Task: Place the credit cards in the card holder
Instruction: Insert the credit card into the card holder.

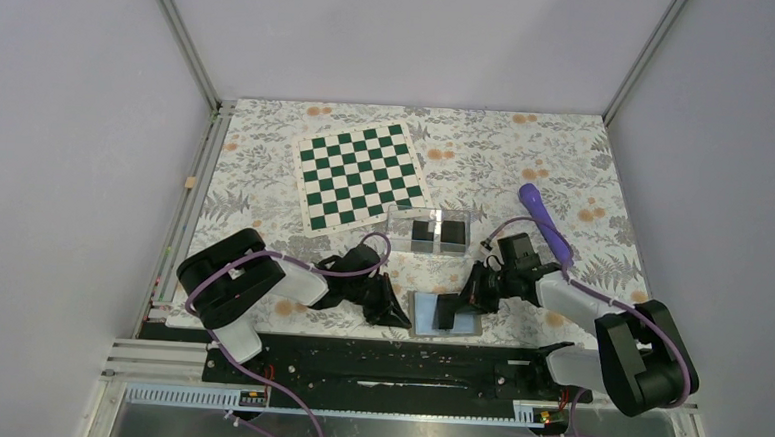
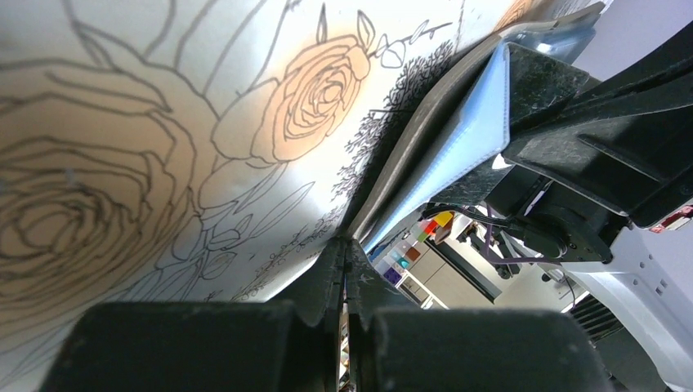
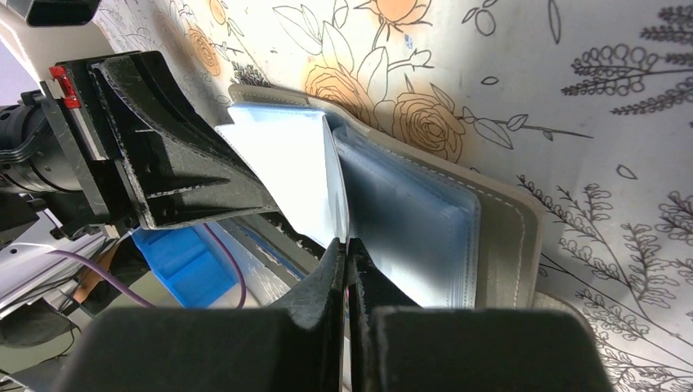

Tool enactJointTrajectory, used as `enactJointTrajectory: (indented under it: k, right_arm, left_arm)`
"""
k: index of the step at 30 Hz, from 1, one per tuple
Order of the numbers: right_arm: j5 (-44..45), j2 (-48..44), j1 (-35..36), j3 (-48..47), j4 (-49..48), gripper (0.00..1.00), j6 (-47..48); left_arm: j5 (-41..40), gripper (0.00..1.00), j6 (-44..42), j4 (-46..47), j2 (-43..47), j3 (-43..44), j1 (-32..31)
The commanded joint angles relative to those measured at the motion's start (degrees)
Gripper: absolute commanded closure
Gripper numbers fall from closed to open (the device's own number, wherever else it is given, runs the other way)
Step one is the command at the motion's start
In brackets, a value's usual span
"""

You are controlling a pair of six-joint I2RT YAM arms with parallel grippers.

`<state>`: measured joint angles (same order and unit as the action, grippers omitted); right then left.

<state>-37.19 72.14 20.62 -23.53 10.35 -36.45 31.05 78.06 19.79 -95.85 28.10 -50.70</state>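
top view high above, facing down over the table (image 1: 256,162), wrist views low and close, all sharing the wallet (image 1: 425,321)

Upper right part of the wallet (image 1: 424,317) hidden (under right pincer (image 1: 447,314)).

I am checking all three views and I am not finding any text, number, brand or sign that I can read on any object in front of me.
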Motion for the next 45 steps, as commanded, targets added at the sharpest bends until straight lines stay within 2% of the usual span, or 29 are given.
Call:
enactJointTrajectory:
  k: [1, 12, 20, 23, 27, 35, 38, 42, 45]
  right_arm:
    - [-0.1, 1.7, 0.3, -1.3, 3.6, 1.00, 0.9]
    - [-3.8, 3.8, 0.3, -3.8, 11.1, 1.00, 5.6]
    - [-7.3, 9.6, 0.3, -7.1, 9.4, 1.00, 7.1]
    - [-7.5, 11.7, 0.3, -8.9, 10.8, 0.93, 8.3]
    - [-4.9, 13.0, 0.4, -10.9, 15.2, 0.75, 10.3]
    - [0.5, 10.2, 0.4, -12.6, 20.5, 0.61, 12.0]
    - [1.4, 9.6, 0.4, -12.7, 20.6, 0.58, 12.2]
    - [1.3, 8.8, 0.4, -12.7, 20.2, 0.59, 12.2]
    - [0.4, 7.4, 0.4, -12.1, 18.9, 0.66, 11.7]
  left_arm:
    - [-2.2, 1.00, -1.0, -2.8, -2.1, 0.6, -0.7]
    - [-2.6, 1.00, -2.5, -5.3, -2.4, 1.6, -0.8]
    - [-1.9, 1.00, -3.3, -6.1, -3.3, 2.7, -0.8]
    - [-1.8, 1.00, -3.5, -6.4, -3.6, 2.9, -0.8]
    - [-1.7, 1.00, -3.8, -6.5, -4.0, 3.2, -0.7]
    - [-1.8, 1.00, -4.8, -7.7, -4.6, 3.9, -0.8]
    - [-1.6, 1.00, -5.5, -8.8, -4.9, 4.5, -0.8]
    - [-1.5, 1.00, -6.1, -9.5, -5.2, 5.0, -0.8]
    - [-1.3, 1.00, -6.2, -9.7, -5.3, 5.1, -0.8]
